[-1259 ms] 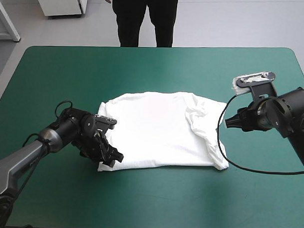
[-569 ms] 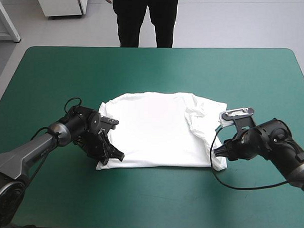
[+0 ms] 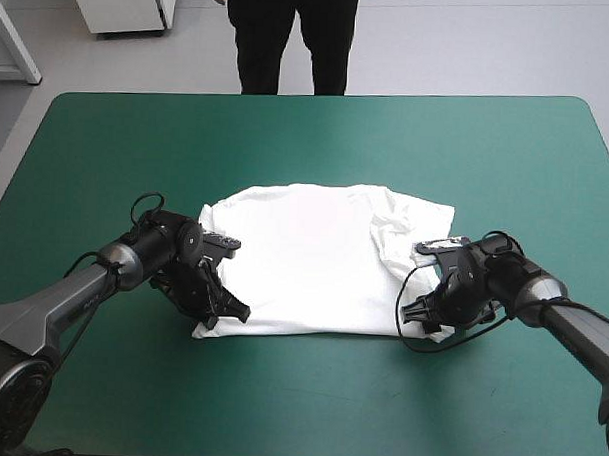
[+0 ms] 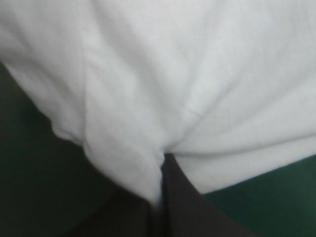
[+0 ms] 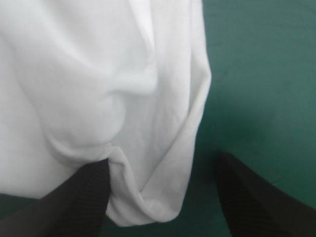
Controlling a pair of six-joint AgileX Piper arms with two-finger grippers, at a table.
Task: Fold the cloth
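Shirt (image 3: 313,263) folded into a rectangle on table (image 3: 308,408); left gripper (image 3: 226,320) pinches one near-edge corner, right gripper (image 3: 414,314) spread around the other.

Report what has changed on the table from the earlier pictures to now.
The right gripper came down from over the table's right side and moved leftward to the T-shirt's near right corner. Its fingers stand open around that corner, not yet gripping. The left gripper closed on the near left corner, and the T-shirt lies folded as before.
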